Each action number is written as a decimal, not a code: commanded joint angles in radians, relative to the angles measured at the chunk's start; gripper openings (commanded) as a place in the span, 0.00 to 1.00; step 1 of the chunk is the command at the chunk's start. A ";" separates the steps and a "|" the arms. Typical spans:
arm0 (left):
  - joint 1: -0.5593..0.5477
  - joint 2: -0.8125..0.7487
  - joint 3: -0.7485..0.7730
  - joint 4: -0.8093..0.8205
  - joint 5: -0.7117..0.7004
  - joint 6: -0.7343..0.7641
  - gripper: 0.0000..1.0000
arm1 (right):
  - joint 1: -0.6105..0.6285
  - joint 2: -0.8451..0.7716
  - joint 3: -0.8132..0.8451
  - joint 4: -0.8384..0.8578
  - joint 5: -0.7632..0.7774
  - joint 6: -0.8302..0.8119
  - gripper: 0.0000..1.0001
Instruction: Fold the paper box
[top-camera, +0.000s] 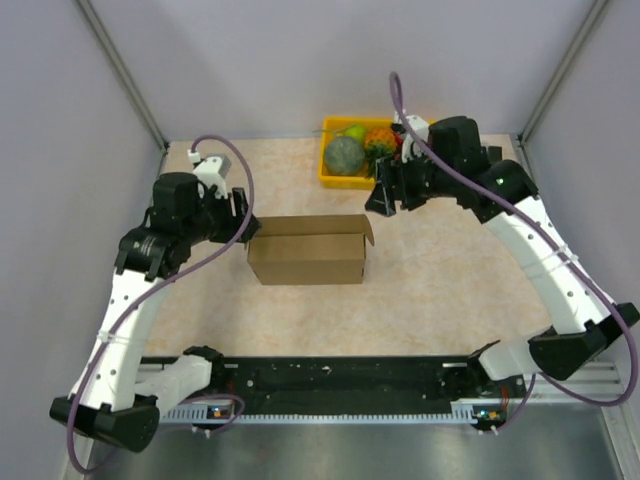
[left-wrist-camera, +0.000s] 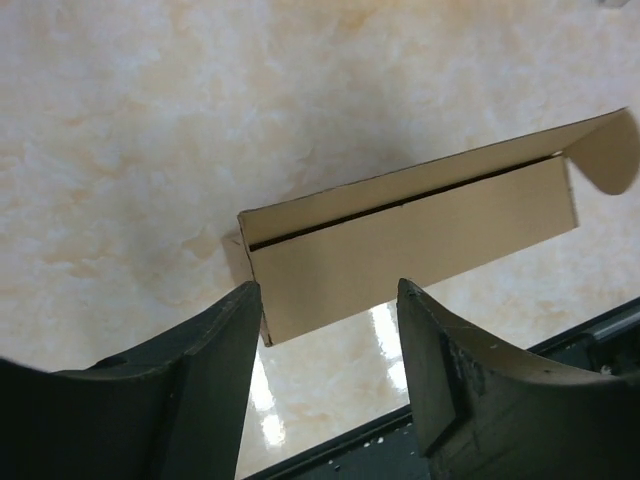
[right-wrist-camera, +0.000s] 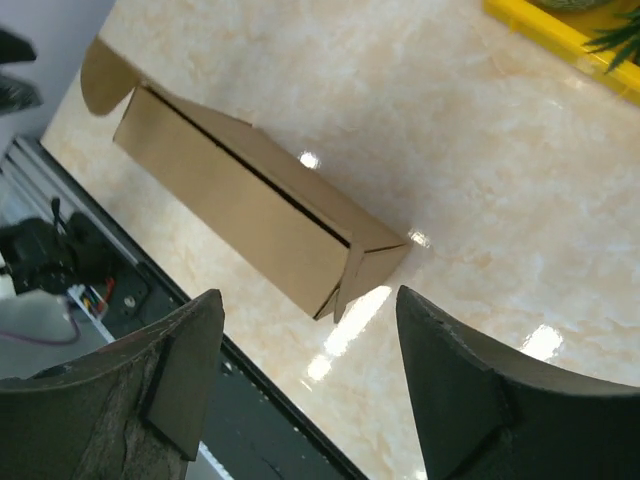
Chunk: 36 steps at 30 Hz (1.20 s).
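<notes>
The paper box (top-camera: 308, 250) is a long brown cardboard box lying on the table's middle, a dark slit running along its top. A rounded flap (top-camera: 366, 229) sticks out at its right end. My left gripper (top-camera: 245, 215) hovers at the box's left end, jaws open and empty. The left wrist view has the box (left-wrist-camera: 400, 240) just beyond the left gripper (left-wrist-camera: 327, 290). My right gripper (top-camera: 383, 200) hangs behind the box's right end, open and holding nothing. In the right wrist view the box (right-wrist-camera: 240, 200) lies ahead of the right gripper (right-wrist-camera: 310, 297), its near end flap slightly ajar.
A yellow tray (top-camera: 327, 150) of fruit stands at the back, just behind the right gripper, and its edge (right-wrist-camera: 560, 40) shows in the right wrist view. Grey walls close in the left, right and back. The black rail (top-camera: 330, 378) with the arm bases runs along the near edge.
</notes>
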<state>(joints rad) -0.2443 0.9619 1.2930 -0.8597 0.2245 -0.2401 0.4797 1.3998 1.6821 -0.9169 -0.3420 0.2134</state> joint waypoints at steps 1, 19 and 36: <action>0.004 0.047 0.064 -0.041 -0.027 0.105 0.61 | 0.129 0.019 0.045 -0.123 0.168 -0.161 0.67; 0.004 0.110 0.000 -0.016 -0.083 0.137 0.50 | 0.195 0.154 0.093 -0.214 0.262 -0.129 0.35; 0.004 0.127 -0.066 0.028 -0.027 0.114 0.44 | 0.203 0.168 0.100 -0.191 0.201 0.003 0.31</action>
<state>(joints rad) -0.2443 1.0851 1.2301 -0.8890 0.1787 -0.1268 0.6666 1.5761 1.7359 -1.1305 -0.1295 0.1741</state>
